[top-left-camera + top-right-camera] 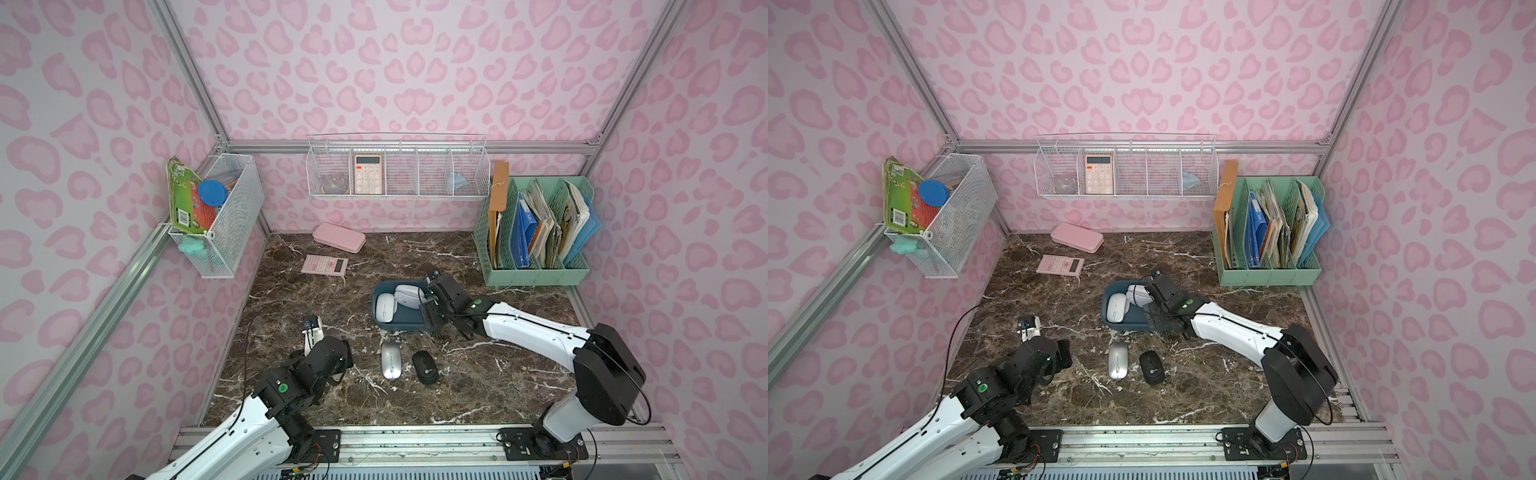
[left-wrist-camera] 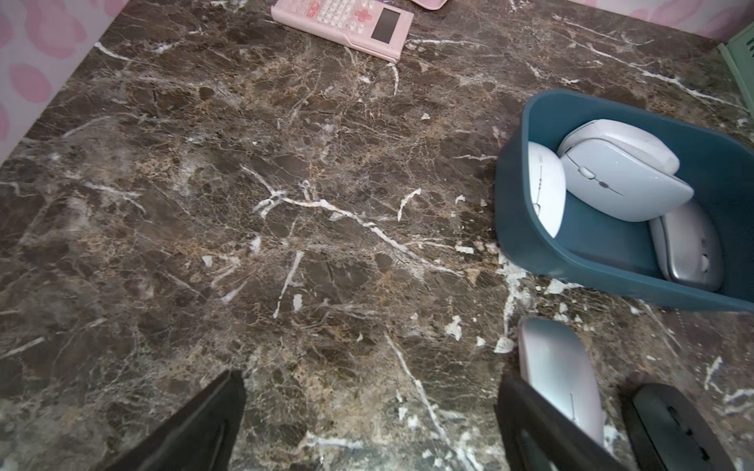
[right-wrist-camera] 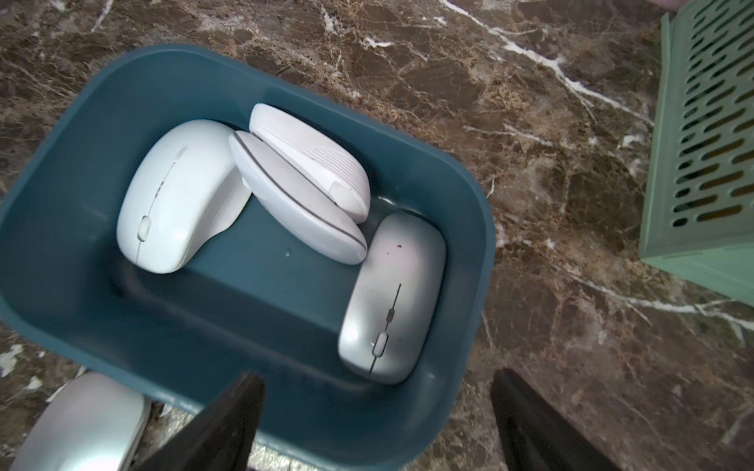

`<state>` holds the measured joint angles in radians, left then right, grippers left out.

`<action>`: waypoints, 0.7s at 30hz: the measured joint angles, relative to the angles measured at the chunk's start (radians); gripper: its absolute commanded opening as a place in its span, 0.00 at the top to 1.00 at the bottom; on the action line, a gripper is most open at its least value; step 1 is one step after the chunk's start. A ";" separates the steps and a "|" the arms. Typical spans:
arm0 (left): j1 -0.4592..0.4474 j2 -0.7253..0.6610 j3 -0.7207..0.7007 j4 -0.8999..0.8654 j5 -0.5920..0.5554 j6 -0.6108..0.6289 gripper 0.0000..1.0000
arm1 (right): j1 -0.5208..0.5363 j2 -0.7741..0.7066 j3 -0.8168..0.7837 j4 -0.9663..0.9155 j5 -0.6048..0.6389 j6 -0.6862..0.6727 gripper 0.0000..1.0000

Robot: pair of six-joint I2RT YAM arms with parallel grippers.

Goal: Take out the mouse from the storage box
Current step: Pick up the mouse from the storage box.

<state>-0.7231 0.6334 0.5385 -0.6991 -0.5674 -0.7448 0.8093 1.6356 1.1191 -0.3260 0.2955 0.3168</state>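
The teal storage box (image 1: 376, 300) (image 3: 81, 285) sits mid-table and holds several mice: a white mouse (image 3: 179, 195), two white ones leaning together (image 3: 298, 204), and a silver mouse (image 3: 391, 293) in its corner. My right gripper (image 3: 375, 379) (image 1: 440, 320) is open above the box's near right corner. One finger is over the box wall, the other over the table outside. My left gripper (image 2: 371, 379) (image 1: 332, 351) hangs open and empty over bare table. A silver mouse (image 1: 391, 360) (image 2: 559, 367) lies just beside its finger, and a black mouse (image 1: 425, 367) lies beyond that.
A pink calculator (image 1: 325, 264) and a flat pink case (image 1: 338, 237) lie at the back left. A mint-green file rack (image 1: 536, 232) full of folders stands at the back right, close to the box. Wire baskets (image 1: 397, 172) hang on the walls.
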 measured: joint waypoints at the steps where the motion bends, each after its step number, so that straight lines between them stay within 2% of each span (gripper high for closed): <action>1: 0.000 -0.005 -0.003 0.001 -0.006 0.008 0.01 | 0.000 0.016 0.014 0.002 -0.007 -0.013 0.10; 9: 0.000 -0.019 -0.009 0.006 -0.023 0.016 0.01 | -0.069 0.163 0.127 0.013 -0.138 -0.081 0.09; 15: 0.000 -0.014 -0.009 0.006 -0.023 0.016 0.01 | -0.074 0.262 0.222 0.006 -0.205 -0.119 0.09; 17: 0.000 -0.010 -0.009 0.006 -0.023 0.018 0.01 | -0.076 0.299 0.259 0.000 -0.213 -0.132 0.12; 21: 0.000 0.002 -0.008 0.006 -0.023 0.019 0.01 | -0.076 0.348 0.304 -0.008 -0.232 -0.138 0.24</action>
<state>-0.7227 0.6353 0.5308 -0.6926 -0.5907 -0.7261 0.7338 1.9831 1.4231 -0.3336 0.0639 0.1787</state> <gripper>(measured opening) 0.992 0.805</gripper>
